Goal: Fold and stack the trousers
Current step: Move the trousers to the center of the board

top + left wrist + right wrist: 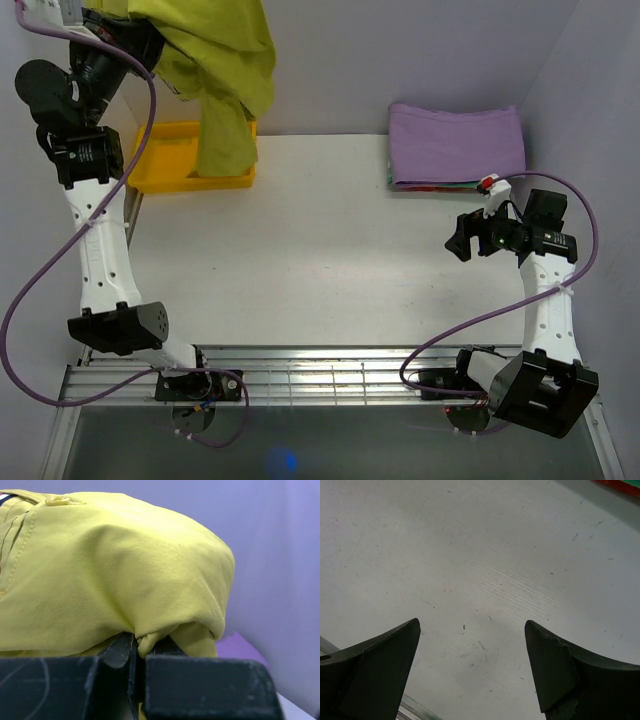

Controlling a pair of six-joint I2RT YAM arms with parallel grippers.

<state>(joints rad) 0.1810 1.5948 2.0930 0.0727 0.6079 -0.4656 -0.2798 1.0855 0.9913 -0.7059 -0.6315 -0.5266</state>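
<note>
Black fingers (117, 652) of the left claw (136, 652) are filling the bottom of the left wrist view, jaws drawn nearly together and pinching a bunched fold of the yellow-green trousers (125, 570). Cloth is ballooning above the grip. A yellow button (59, 500) and a sliver of striped waistband trim (4, 497) are showing at the top left of that view.

From overhead, the left arm is reaching up into the far left corner. The trousers are hanging there off the worktop (300, 250), draped in a heap over the arm's end. One leg is dangling down over the yellow tray (170, 160), which is sitting at the far left edge of the worktop. Cannot tell whether the hem is touching the tray or hanging just above it.

Right claw (471, 630) is standing wide, with nothing between its jaws; its wrist camera is showing only bare, lightly scuffed worktop below. Overhead, it is hovering at the right side, near the front edge of the purple folded cloth (455, 140). That cloth is lying at the far right, on top of other folded pieces whose coloured edges are peeking out beneath, well apart from the trousers.
</note>
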